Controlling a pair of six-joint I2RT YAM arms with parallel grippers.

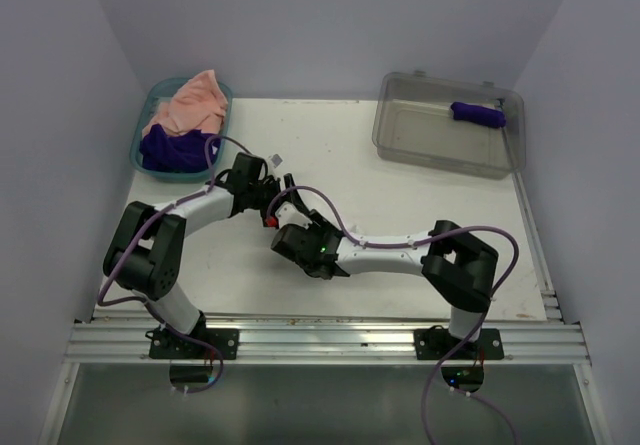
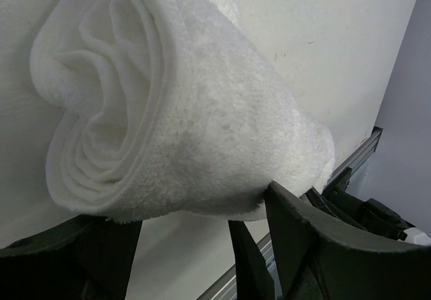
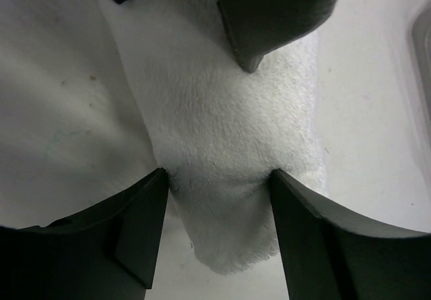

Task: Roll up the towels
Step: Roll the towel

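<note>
1. The white towel (image 2: 202, 111) is a fat roll, left of the middle of the worktop (image 1: 420, 195)
2. The right gripper (image 3: 217, 173) squeezes the roll tight near one end
3. The left gripper (image 2: 195, 209) hugs it too, one finger on each side
4. A peach-pink towel (image 1: 190, 100) and a purple towel (image 1: 172, 148) lie loose in the teal basket (image 1: 222, 95) at the far left corner
5. A purple roll (image 1: 477, 114) sits in the clear bin (image 1: 400, 135) at the far right corner

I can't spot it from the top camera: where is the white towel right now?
The white towel is rolled up near the middle of the table, slightly left, pinched in the right gripper with the left gripper right beside it.
</note>
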